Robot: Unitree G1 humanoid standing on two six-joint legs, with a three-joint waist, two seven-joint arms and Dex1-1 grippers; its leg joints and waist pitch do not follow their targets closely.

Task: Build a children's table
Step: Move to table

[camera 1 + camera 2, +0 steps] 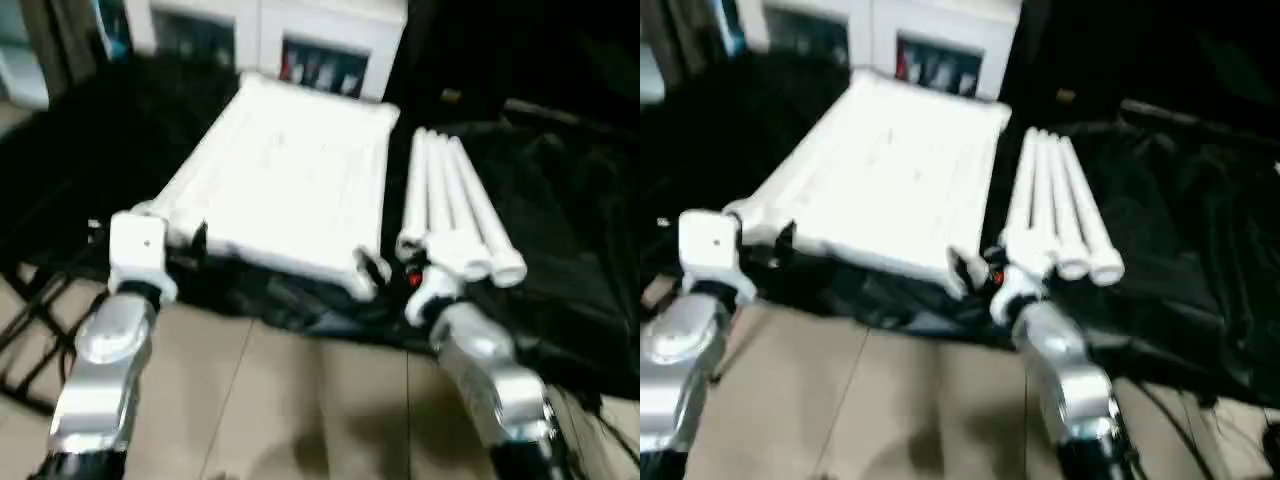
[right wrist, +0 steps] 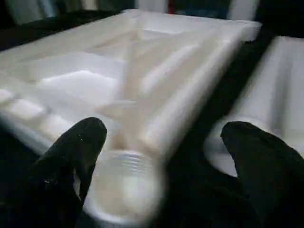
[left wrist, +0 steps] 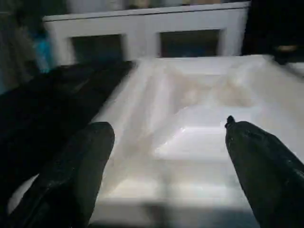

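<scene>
White plastic is all that makes up the job here: the table top (image 1: 290,185) lies ribbed underside up on a black cloth (image 1: 560,230) spread over a work table, its far edge near a white cabinet (image 1: 270,35) with glass doors. Beside the top's right edge, the four tube legs (image 1: 455,210) rest side by side on the same cloth, apart from the top with a strip of black between. None of the legs stands in a corner socket, so the build looks barely begun; all four legs are left to fit, and afterwards the table would need turning over. The left gripper (image 3: 166,142) hovers at the near left corner of the top, its black fingers (image 3: 80,166) spread wide and clasping nothing. The right gripper (image 2: 159,152) is likewise released, fingers apart, sitting near the top's near right corner socket (image 2: 123,190) with the leg ends just beyond. As a judgement, the next step calls for taking one leg and seating it in a socket.
</scene>
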